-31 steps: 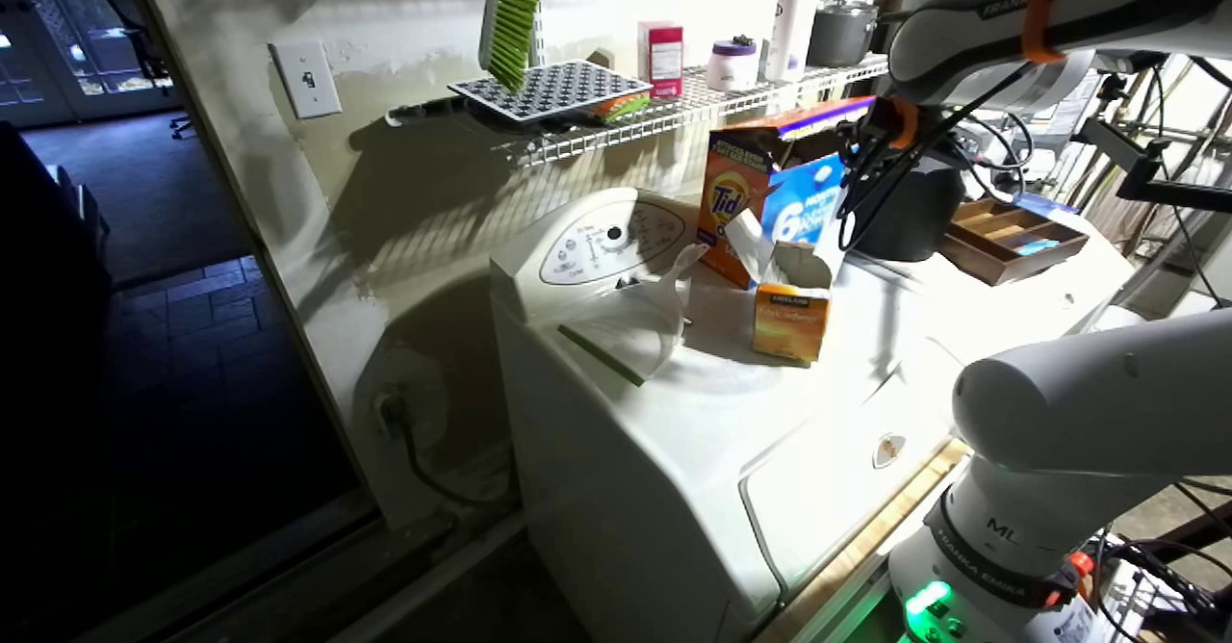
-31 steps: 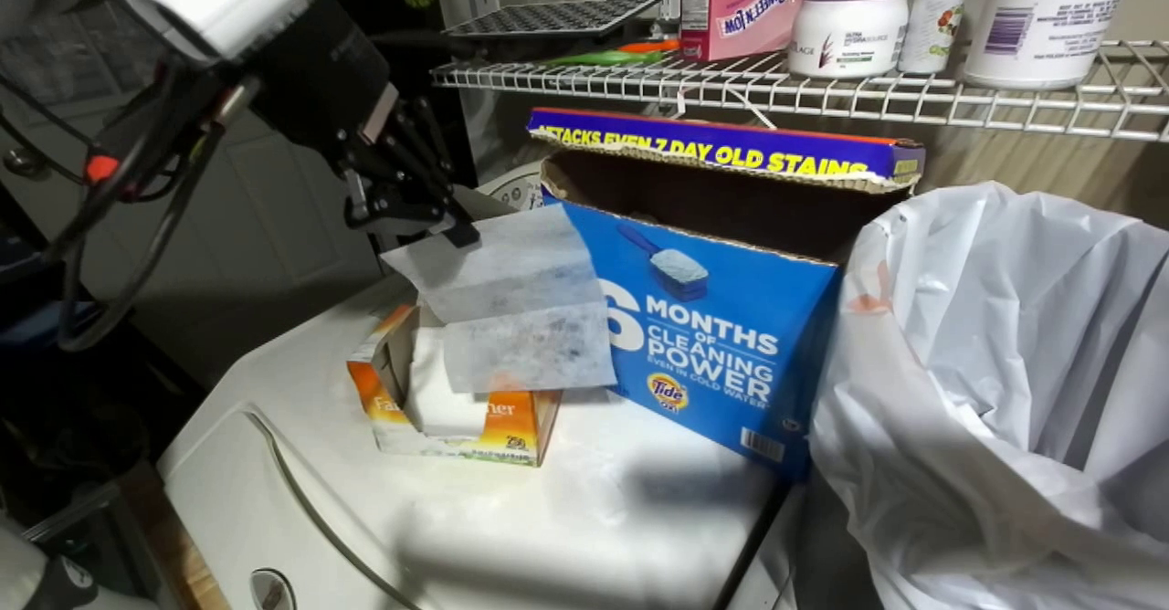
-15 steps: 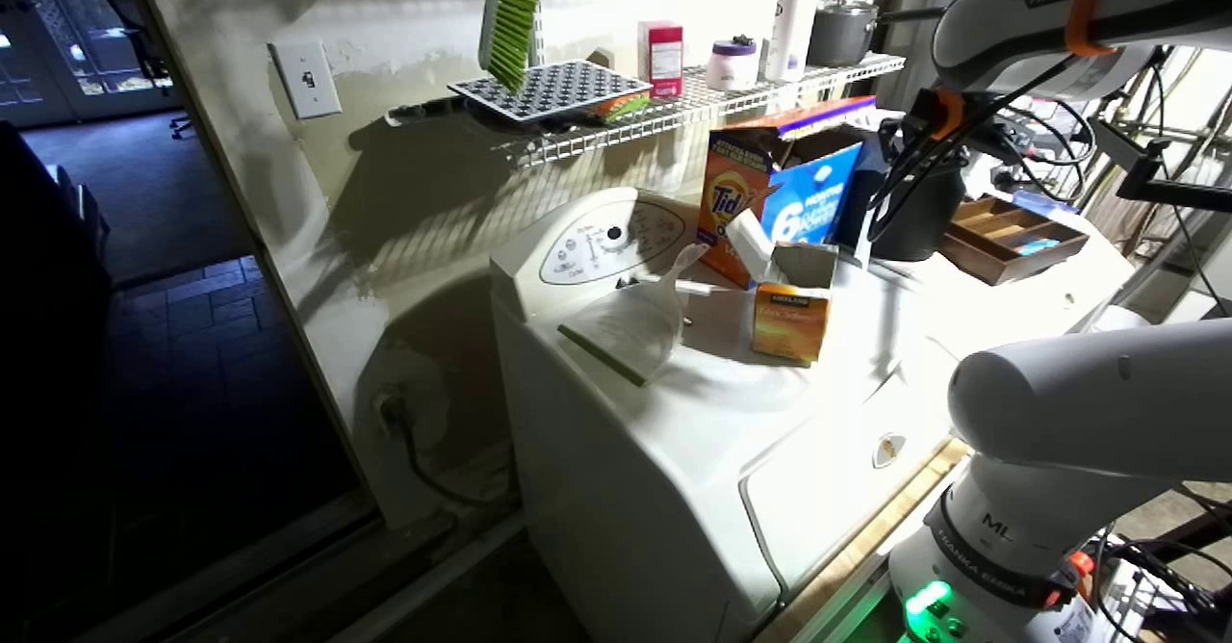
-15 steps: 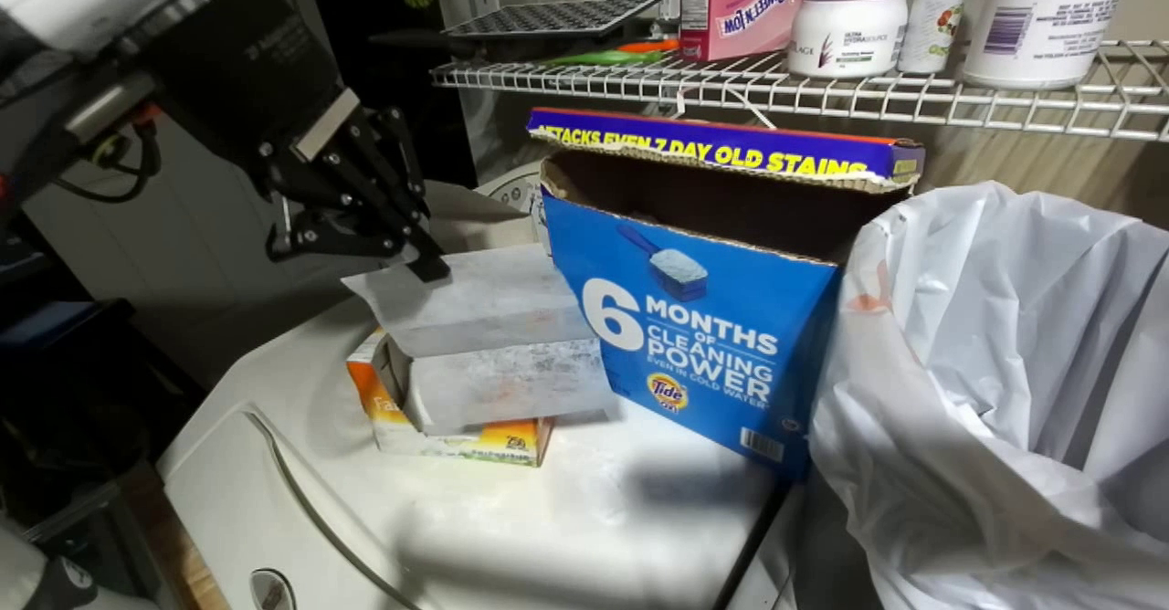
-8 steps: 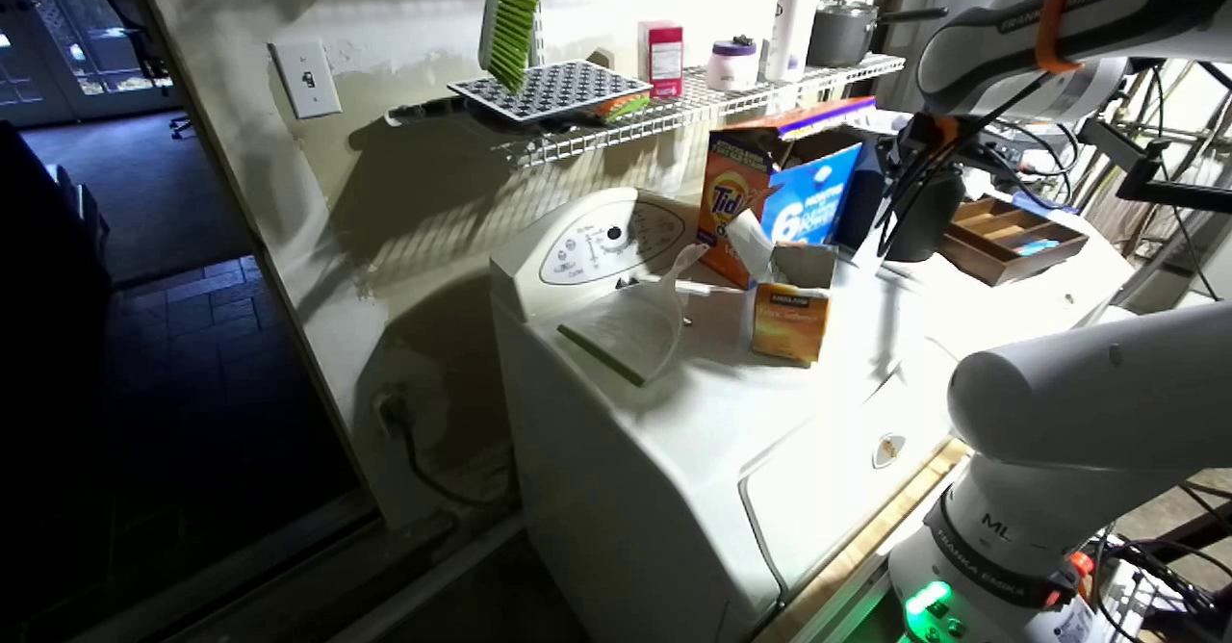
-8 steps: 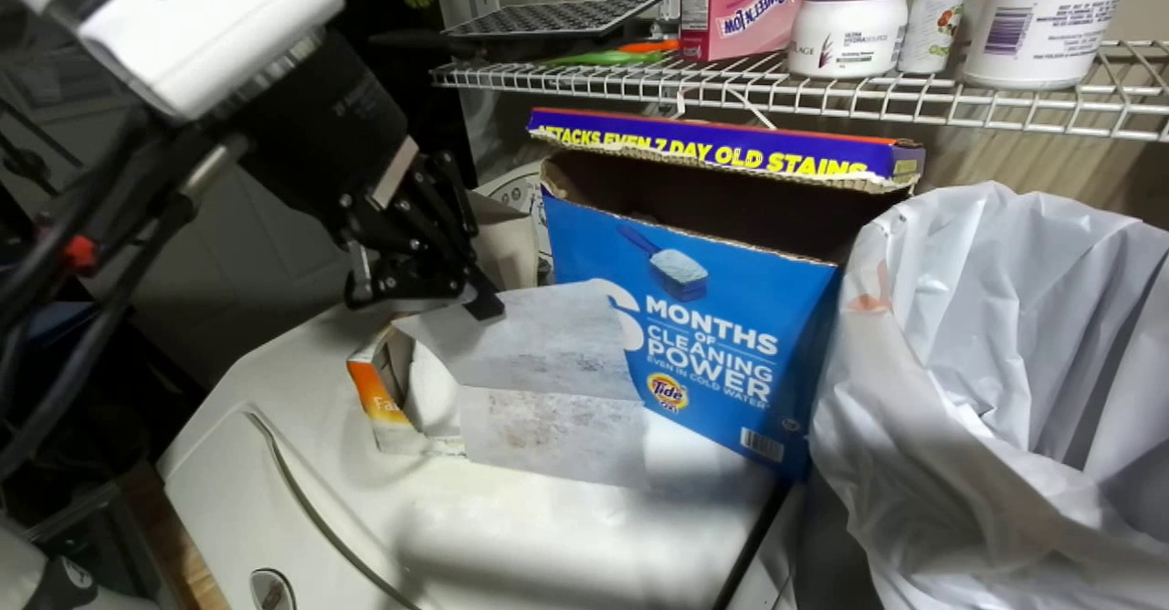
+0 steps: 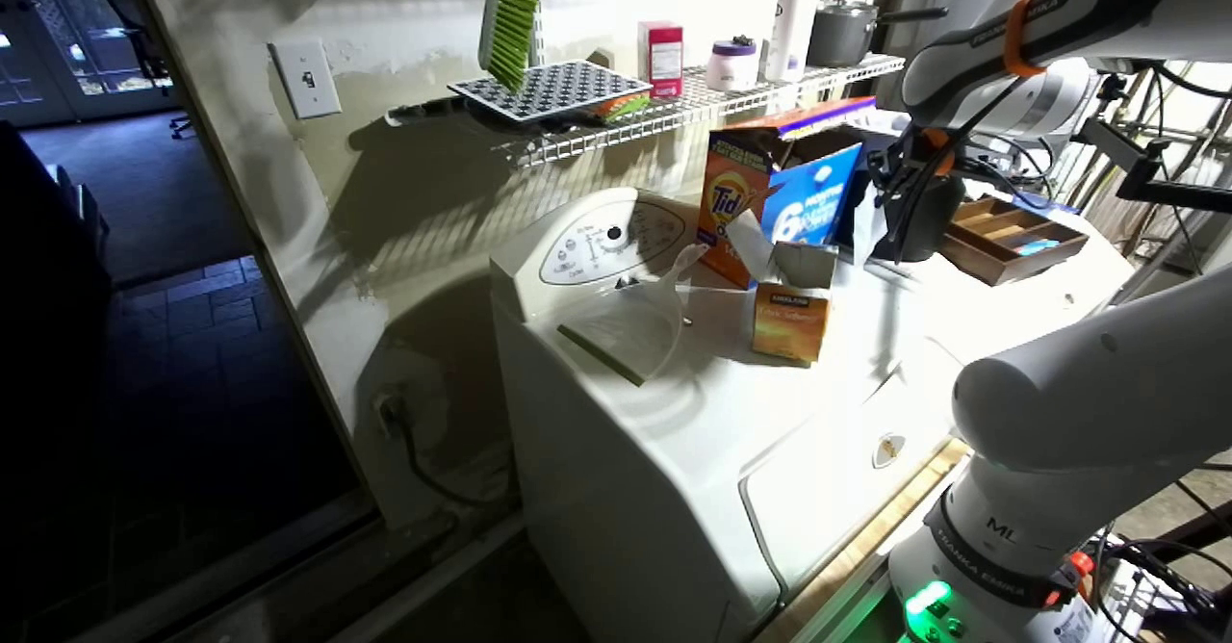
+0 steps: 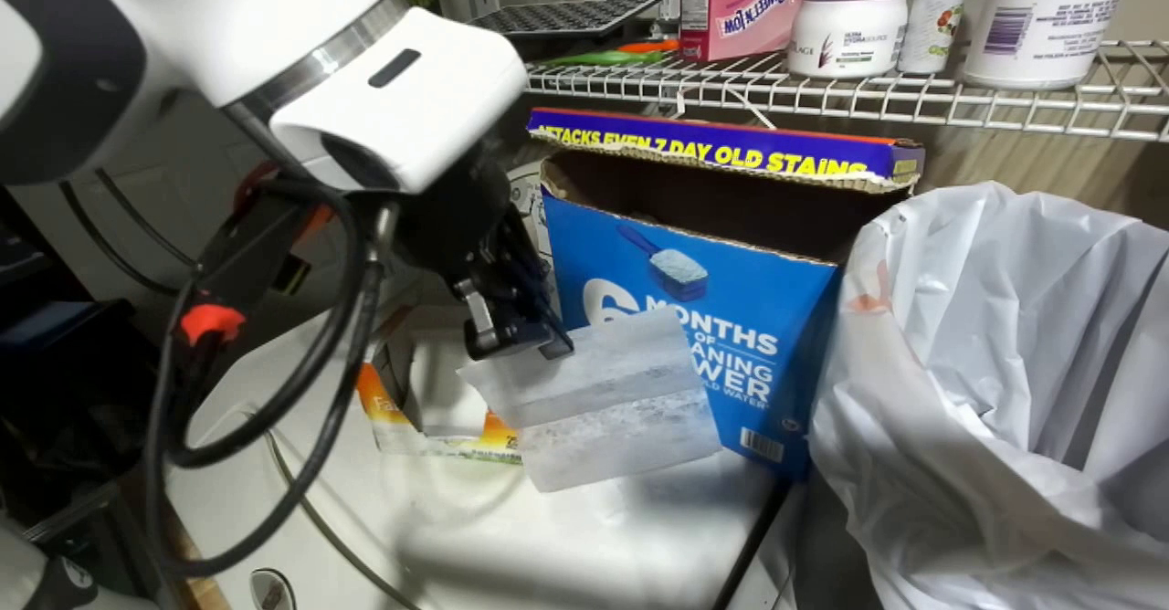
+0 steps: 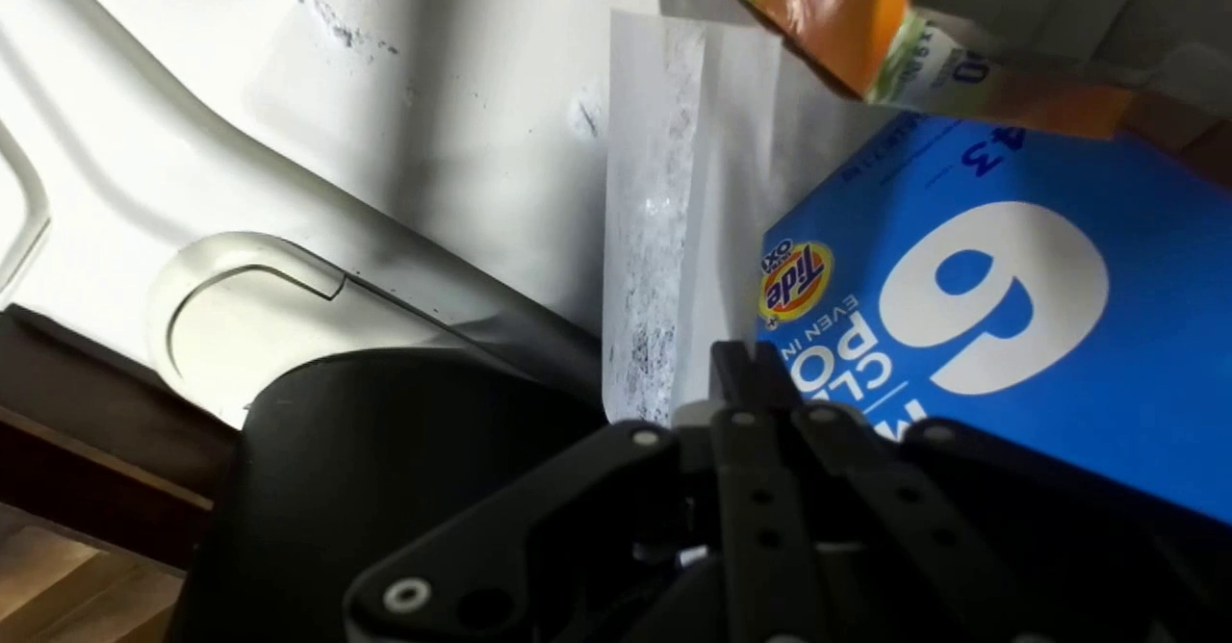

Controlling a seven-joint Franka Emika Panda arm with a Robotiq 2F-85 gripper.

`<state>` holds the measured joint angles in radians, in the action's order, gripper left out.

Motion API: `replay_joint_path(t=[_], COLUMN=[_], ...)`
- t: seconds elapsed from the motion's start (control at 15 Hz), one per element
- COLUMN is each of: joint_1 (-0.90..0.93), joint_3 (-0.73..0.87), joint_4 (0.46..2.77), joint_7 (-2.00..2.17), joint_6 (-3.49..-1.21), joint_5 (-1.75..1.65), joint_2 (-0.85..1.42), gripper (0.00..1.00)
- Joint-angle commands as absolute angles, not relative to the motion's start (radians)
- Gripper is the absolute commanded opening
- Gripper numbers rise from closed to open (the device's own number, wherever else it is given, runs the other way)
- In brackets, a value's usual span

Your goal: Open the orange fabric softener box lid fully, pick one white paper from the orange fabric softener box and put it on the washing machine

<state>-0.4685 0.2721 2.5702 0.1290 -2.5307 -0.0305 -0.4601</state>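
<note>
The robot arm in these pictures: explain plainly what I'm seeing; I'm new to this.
It is a robot arm whose grasping end is the tool. Two pictures are taken from outside the robot; the wrist view is taken from the arm itself, looking past the tool. The tool is shut on white paper, which hangs from it. On the washing machine are an open small orange box, a taller orange-and-blue carton and what looks like a see-through dustpan.
</note>
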Motion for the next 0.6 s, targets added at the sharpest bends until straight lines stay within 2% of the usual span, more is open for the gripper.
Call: replay_joint_path(t=[0.0, 0.33, 0.4, 0.53], joint_1=[-0.400, -0.333, -0.325, -0.320], joint_3=[0.332, 0.371, 0.374, 0.370], joint_4=[2.499, 2.452, 2.444, 2.430], joint_7=[0.040, -0.040, -0.054, -0.064], joint_6=[-2.549, -2.541, -2.541, -2.535], joint_5=[0.015, 0.080, 0.092, 0.100], joint_2=[-0.355, -0.268, -0.253, -0.241], gripper=[0.00, 0.01, 0.26, 0.32])
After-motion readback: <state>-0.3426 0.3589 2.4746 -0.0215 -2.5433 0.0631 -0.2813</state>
